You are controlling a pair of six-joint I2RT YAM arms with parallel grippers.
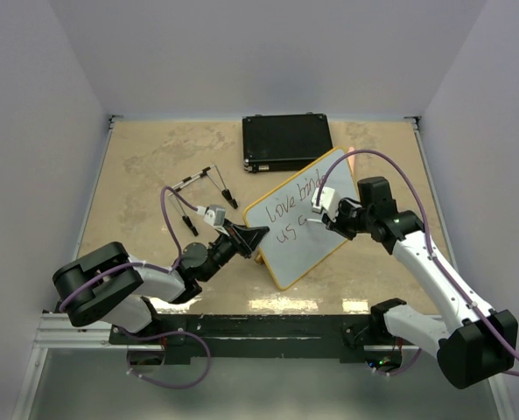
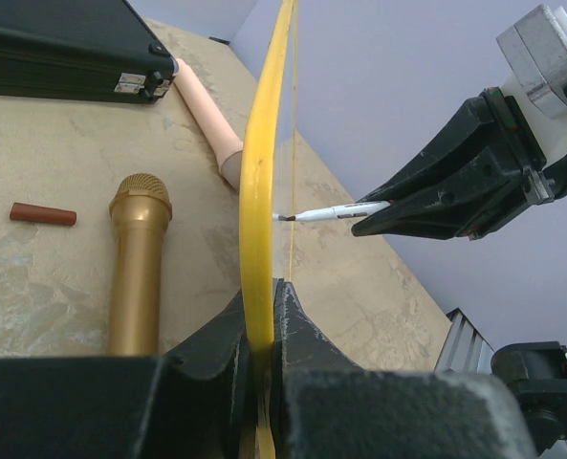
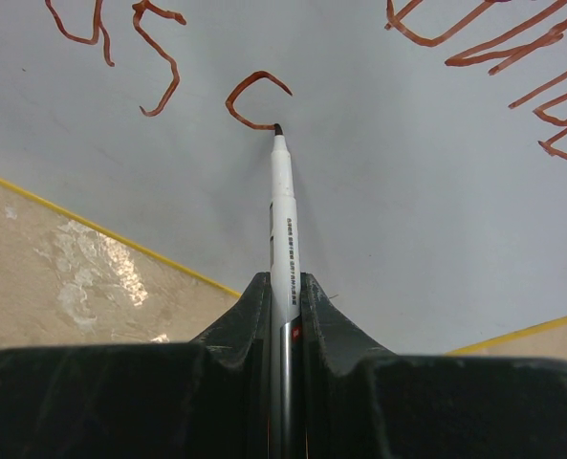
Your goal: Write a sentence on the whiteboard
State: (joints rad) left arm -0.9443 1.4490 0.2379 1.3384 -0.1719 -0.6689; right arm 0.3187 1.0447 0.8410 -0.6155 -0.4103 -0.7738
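The whiteboard [image 1: 316, 248], with its yellow frame, stands tilted on its lower edge at mid-table. My left gripper [image 1: 252, 238] is shut on its left frame edge [image 2: 259, 191], one jaw on each side [image 2: 264, 296]. My right gripper [image 1: 327, 214] is shut on a white marker [image 3: 283, 210] and also shows in the left wrist view [image 2: 379, 206]. The marker's tip touches the board face [image 3: 407, 210] at the end of a "c". The sentence [image 1: 294, 206] reads "love bind" above "us c" [image 3: 229, 100] in reddish-brown ink.
A black case [image 1: 287, 142] lies shut behind the board. Behind the board lie a gold microphone [image 2: 138, 268], a small red cap [image 2: 42, 214] and a pink tube [image 2: 211, 120]. Thin rods with black tips [image 1: 202, 179] lie at left-centre.
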